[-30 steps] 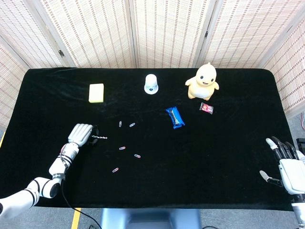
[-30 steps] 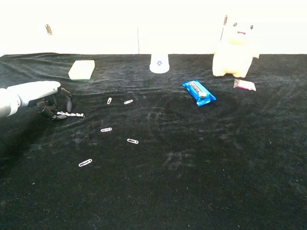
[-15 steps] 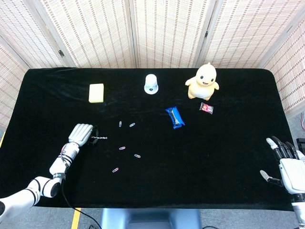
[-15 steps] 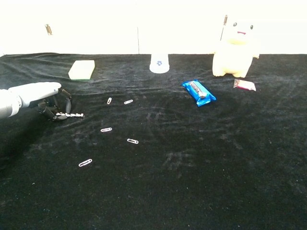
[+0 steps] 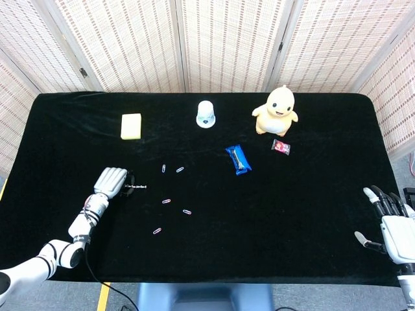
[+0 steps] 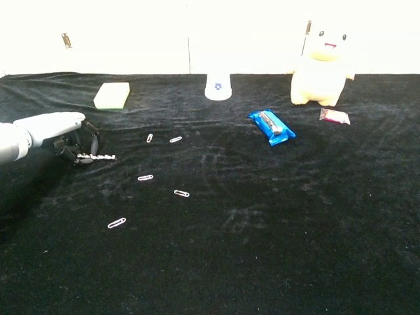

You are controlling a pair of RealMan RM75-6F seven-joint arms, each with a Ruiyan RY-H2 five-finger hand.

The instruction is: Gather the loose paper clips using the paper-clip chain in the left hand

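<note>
My left hand point(image 5: 111, 182) point(image 6: 60, 130) rests low at the table's left side and pinches one end of the paper-clip chain point(image 5: 135, 187) point(image 6: 96, 157), which sticks out to the right along the cloth. Several loose paper clips lie to its right: two upper ones point(image 5: 164, 168) point(image 5: 179, 170) point(image 6: 150, 138) point(image 6: 175, 139), a middle one point(image 5: 166, 201) point(image 6: 145, 177), one further right point(image 5: 187, 212) point(image 6: 182, 193) and the nearest point(image 5: 157, 230) point(image 6: 117, 223). My right hand point(image 5: 391, 223) hovers open at the table's front right corner, seen only in the head view.
On the black cloth point(image 5: 292, 194) stand a yellow sponge point(image 5: 131, 126), a white cup point(image 5: 206, 114), a yellow duck toy point(image 5: 276, 111), a blue snack bar point(image 5: 238, 159) and a small red packet point(image 5: 281, 147). A woven screen runs behind the table.
The left hand has hardly moved and still holds the chain. The clips have not moved. The right hand has not moved either.
</note>
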